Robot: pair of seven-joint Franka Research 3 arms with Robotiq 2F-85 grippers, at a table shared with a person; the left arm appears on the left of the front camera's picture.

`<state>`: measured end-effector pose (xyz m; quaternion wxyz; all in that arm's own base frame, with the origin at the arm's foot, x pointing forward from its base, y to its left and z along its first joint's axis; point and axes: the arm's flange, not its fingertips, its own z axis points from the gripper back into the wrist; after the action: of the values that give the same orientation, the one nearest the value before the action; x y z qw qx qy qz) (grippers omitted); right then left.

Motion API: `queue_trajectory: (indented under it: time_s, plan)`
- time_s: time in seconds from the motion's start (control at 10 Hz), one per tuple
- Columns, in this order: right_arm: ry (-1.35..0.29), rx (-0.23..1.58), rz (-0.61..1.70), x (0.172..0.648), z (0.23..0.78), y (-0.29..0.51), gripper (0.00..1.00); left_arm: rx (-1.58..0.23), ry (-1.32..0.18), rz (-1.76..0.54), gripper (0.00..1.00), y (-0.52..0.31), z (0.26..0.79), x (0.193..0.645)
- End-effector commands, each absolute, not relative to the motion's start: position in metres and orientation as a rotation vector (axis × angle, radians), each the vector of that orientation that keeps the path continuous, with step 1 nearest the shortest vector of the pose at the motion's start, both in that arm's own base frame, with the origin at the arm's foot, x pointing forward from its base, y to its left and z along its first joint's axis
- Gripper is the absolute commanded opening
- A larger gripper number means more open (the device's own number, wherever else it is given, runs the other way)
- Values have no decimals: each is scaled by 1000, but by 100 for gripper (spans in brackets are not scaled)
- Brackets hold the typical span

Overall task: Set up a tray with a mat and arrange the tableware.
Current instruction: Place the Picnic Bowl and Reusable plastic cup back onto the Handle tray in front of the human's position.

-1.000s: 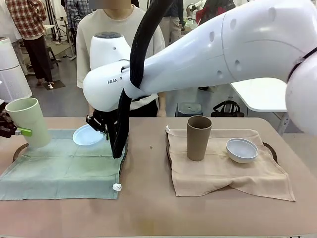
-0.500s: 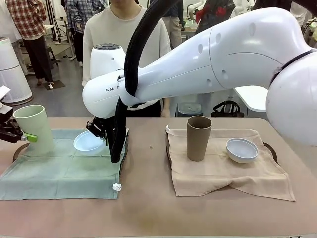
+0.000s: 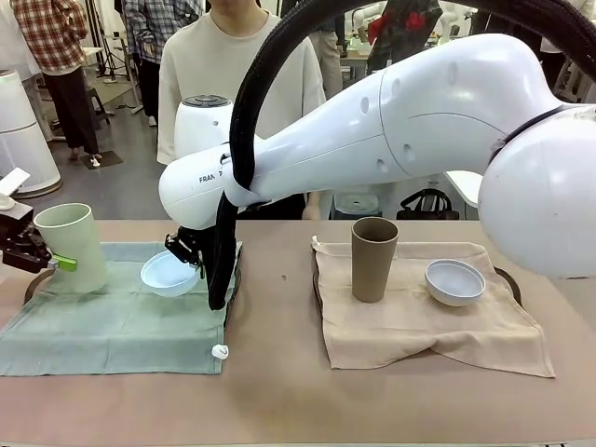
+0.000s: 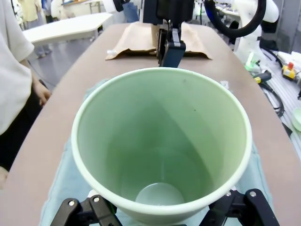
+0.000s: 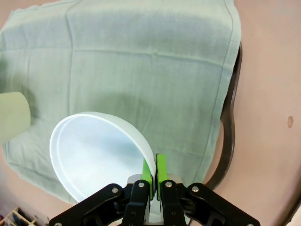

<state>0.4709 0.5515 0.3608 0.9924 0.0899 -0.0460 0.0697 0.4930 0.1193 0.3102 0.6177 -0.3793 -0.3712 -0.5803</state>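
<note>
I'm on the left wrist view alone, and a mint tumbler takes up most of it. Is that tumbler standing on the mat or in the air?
Observer: The front view shows the mint tumbler tilted in the left end effector, with its base at the far left of the green mat. I cannot tell whether it touches.
Reviewer: What is the right arm carrying?
Observer: The right end effector pinches the rim of a blue bowl, which is tipped over the green mat.
Reviewer: And what is on the beige mat?
Observer: On the beige mat, a brown tumbler stands upright, and a pale bowl sits apart from it.
</note>
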Motion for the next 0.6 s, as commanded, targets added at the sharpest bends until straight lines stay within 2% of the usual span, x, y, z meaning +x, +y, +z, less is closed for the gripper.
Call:
queue_trajectory:
  time_s: [0.0,0.4,0.5]
  plan:
    - [-92,204,148,475,354,552,5,-845,-866,-1367,85,119,304,500]
    - [-93,175,128,485,343,545,5,-859,-868,-1381,85,118,286,505]
    - [-89,163,131,486,341,544,26,-859,-863,-1385,100,118,285,505]
